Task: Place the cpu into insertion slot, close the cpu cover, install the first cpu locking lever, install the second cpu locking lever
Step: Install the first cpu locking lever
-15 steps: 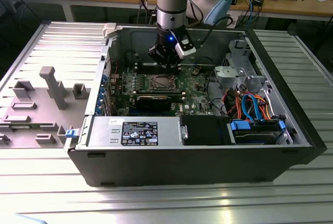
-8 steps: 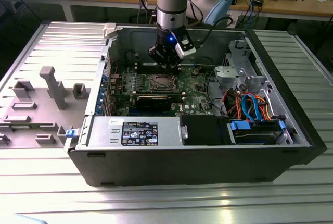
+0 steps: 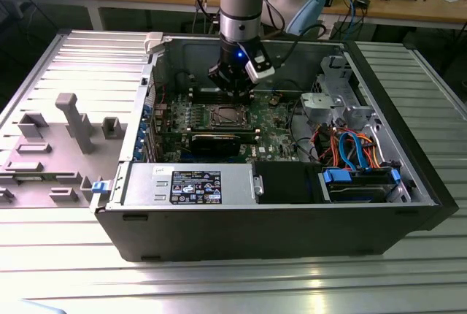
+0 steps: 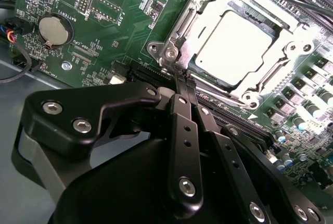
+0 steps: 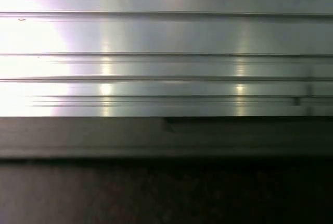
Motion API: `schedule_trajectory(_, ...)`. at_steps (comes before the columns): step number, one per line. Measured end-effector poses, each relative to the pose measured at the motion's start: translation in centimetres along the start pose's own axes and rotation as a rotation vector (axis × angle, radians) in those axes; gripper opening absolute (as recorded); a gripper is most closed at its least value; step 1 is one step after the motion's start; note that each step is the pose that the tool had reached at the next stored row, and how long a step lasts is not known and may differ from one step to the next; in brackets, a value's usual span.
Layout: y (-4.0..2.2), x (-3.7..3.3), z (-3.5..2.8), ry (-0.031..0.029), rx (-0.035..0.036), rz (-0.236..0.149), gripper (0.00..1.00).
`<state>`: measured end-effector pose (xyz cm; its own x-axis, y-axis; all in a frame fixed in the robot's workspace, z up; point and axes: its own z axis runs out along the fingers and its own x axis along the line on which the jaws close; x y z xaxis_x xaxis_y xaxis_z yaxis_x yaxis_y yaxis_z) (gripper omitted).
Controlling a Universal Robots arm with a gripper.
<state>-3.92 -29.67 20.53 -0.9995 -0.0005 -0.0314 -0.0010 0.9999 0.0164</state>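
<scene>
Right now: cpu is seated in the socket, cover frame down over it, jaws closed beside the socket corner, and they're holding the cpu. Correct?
One thing is off: the jaws hold nothing. In the second wrist view the gripper is shut, its tips by the corner of the cpu cover, while the cpu lies in the insertion slot under that cover.

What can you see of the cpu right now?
The cpu is a flat square chip with a pale, dull metal top that glares under the light in the second wrist view. It lies level in the insertion slot, with the silver cpu cover folded down around its edges, so only the top shows through the window. The gripper sits beside one corner of the frame, its black fingers pressed together, not touching the chip. In the exterior view it sits mid-board, under the arm.
</scene>
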Motion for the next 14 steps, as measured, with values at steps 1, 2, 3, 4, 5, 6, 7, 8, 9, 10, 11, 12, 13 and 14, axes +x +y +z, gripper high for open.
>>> schedule_trajectory(1,0.0,0.0,0.03,0.0001,0.0005,0.0,0.11)
schedule_trajectory(2,-0.01,0.0,0.06,0.0001,0.0006,0.0,0.11)
schedule_trajectory(3,-0.01,0.01,0.09,0.0002,0.0007,0.0,0.11)
schedule_trajectory(4,-0.01,0.01,0.12,0.0002,0.0007,0.0,0.11)
schedule_trajectory(5,-0.01,0.01,0.14,0.0002,0.0008,0.0,0.11)
schedule_trajectory(6,-0.01,0.01,0.15,0.0002,0.0007,0.0,0.11)
schedule_trajectory(7,-0.01,0.01,0.16,0.0001,0.0005,0.0,0.11)
schedule_trajectory(8,-0.01,0.01,0.17,0.0001,0.0003,0.0,0.11)
schedule_trajectory(9,-0.01,0.01,0.17,0.0001,0.0004,0.0,0.11)
schedule_trajectory(10,-0.01,0.01,0.17,0.0,0.0005,0.0,0.11)
schedule_trajectory(11,-0.01,0.01,0.17,0.0,0.0004,0.0,0.11)
schedule_trajectory(12,0.0,0.0,0.14,-0.0003,0.0,0.0,0.11)
schedule_trajectory(13,0.0,0.0,0.13,-0.0004,-0.0003,0.0,0.11)
schedule_trajectory(14,0.0,0.0,0.13,-0.0003,-0.0004,0.0,0.11)
